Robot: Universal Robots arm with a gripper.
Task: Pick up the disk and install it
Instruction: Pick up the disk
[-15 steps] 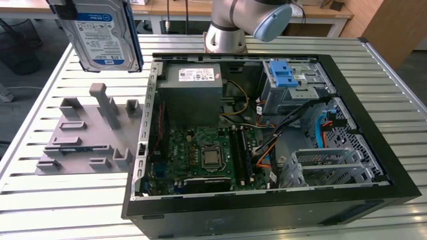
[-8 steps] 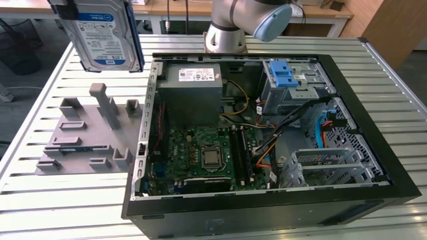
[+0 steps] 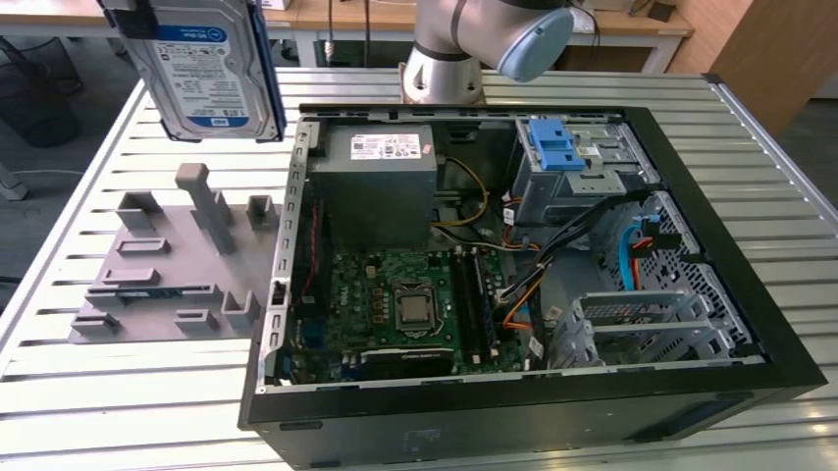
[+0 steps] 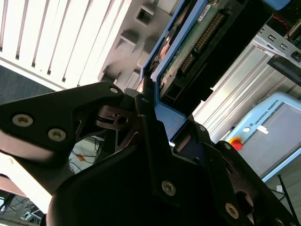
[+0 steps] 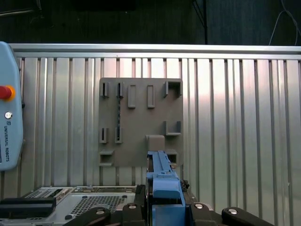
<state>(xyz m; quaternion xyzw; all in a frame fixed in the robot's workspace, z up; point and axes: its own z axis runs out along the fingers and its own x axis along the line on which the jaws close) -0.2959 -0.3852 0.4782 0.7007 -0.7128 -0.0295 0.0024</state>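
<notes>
Grips the disk (image 3: 210, 69) high above the table (image 3: 78, 392), at the exterior view's far left, upright with the label side out. Pinched narrow on the disk's blue side rail (image 5: 162, 176), one jaw on either side of it, with the gripper (image 4: 149, 94) seen close up in both wrist views. Below the jaws: a grey fixture plate (image 5: 141, 122) with raised slots, flat on the slatted table. Farther from the jaws, toward the exterior view's right: an open computer case (image 3: 524, 412), and inside it the grey power supply (image 3: 380, 162), the motherboard (image 3: 406, 304), and, well apart from the jaws, the blue-latched drive bay (image 3: 566, 157). Not yet seated in that bay.
</notes>
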